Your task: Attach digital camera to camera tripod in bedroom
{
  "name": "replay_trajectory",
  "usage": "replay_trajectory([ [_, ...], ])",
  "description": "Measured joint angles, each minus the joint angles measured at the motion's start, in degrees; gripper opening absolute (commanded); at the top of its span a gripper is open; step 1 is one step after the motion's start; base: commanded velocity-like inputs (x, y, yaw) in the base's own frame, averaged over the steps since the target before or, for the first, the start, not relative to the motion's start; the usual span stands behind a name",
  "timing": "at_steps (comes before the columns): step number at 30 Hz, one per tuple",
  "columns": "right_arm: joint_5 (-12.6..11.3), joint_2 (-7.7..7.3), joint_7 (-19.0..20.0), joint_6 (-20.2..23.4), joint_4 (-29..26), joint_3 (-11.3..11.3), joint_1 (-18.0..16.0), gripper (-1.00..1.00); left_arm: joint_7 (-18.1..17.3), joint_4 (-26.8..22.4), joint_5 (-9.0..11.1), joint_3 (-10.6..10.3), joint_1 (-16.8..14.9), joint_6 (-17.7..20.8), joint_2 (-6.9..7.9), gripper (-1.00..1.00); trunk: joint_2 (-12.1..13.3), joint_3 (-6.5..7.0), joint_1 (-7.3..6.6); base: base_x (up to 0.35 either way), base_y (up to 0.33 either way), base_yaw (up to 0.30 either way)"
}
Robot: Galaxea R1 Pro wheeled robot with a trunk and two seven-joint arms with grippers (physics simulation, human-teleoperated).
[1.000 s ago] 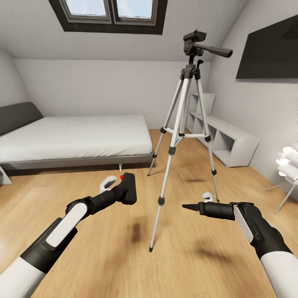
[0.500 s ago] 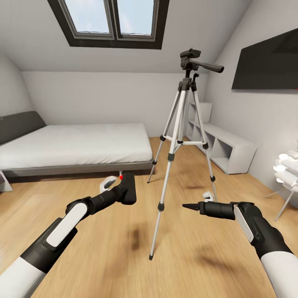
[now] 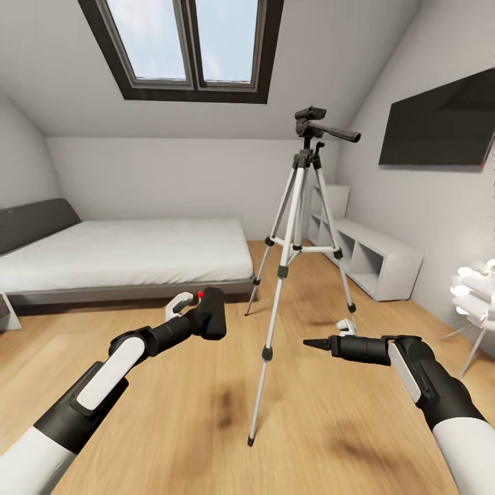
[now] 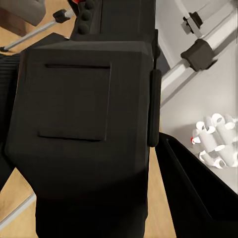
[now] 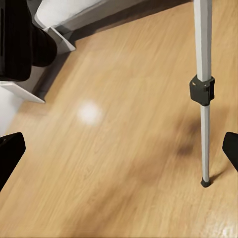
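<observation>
Head view, attic bedroom: wood floor (image 3: 172, 426), grey walls, sloped ceiling with a skylight (image 3: 189, 45).

Tripod (image 3: 297, 247): stands upright at mid-room on three silver legs, black pan head at top with its long handle pointing toward the wall TV (image 3: 440, 127). One foot rests on the floor between the two arms; the other two sit farther back, one near the bed corner, one near the shelf.

Camera (image 3: 210, 315): black box with a red dot on top, held off the floor in the left gripper (image 3: 196, 313), to the left of the tripod's near leg and well below the pan head. Not on the tripod.

Left gripper: clamped on the camera; a white wrist part shows beside the body. In the left wrist view the camera (image 4: 84, 119) sits right against the lens, a tripod leg joint (image 4: 201, 52) behind it.

Right gripper (image 3: 330, 337): empty, to the right of the near leg, apart from it. Right wrist view shows its black fingertips (image 5: 10, 153) spread wide at either edge, nothing between them, with the tripod leg (image 5: 203, 89) and its foot on the floor ahead.

Bed (image 3: 124, 254): white, against the left wall, behind the left arm.

Shelf (image 3: 371, 254): low, white, along the right wall under the TV.

Lamp (image 3: 474, 289): cluster of white balls on thin legs, far right.
</observation>
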Motion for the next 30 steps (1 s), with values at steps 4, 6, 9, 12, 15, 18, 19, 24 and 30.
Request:
replay_trajectory([
  [4,0.02,0.05,-0.03,-0.05,0.0,0.07,0.0,1.0,-0.01,0.0,0.01,0.01,0.0,-0.05,0.03,-1.0,0.05,0.89,-0.1,0.0,0.0,0.0],
  [6,0.02,0.11,-0.1,-0.07,0.0,0.1,0.0,1.0,-0.02,0.04,0.01,0.01,0.0,-0.06,0.04,-1.0,0.08,1.33,-0.15,0.0,0.0,0.0],
  [9,0.04,0.15,-0.24,-0.08,0.0,0.15,0.0,1.0,-0.04,0.05,0.03,0.01,0.0,-0.11,0.04,-1.0,0.89,1.91,-0.61,0.0,0.0,0.0],
  [12,0.04,0.16,-0.4,-0.09,0.0,0.17,0.0,1.0,-0.05,0.06,0.05,0.01,0.0,-0.13,0.04,-1.0,2.09,2.45,-1.27,0.0,0.0,0.0],
  [15,0.04,0.2,-0.6,-0.09,0.0,0.18,0.0,1.0,-0.06,0.02,0.07,0.01,0.0,-0.17,0.05,-1.0,3.3,2.99,-1.93,0.0,0.0,0.0],
  [18,0.04,0.21,-0.63,-0.09,0.0,0.18,0.0,1.0,-0.06,0.01,0.07,0.01,0.0,-0.18,0.05,-1.0,4.5,3.53,-2.59,0.0,0.0,0.0],
  [19,0.04,0.23,-0.64,-0.09,0.0,0.19,0.0,1.0,-0.06,0.0,0.07,0.01,0.0,-0.18,0.05,-1.0,4.9,3.71,-2.81,0.0,0.0,0.0],
  [24,0.04,0.25,-0.65,-0.09,0.0,0.19,0.0,1.0,-0.07,0.0,0.07,0.03,0.0,-0.16,0.05,-1.0,6.91,4.61,-3.91,0.0,0.0,0.0],
  [30,0.1,0.27,-0.65,-0.09,0.0,0.21,0.0,1.0,-0.06,0.0,0.07,0.02,0.0,-0.16,0.05,-1.0,9.31,5.68,-5.22,0.0,0.0,0.0],
])
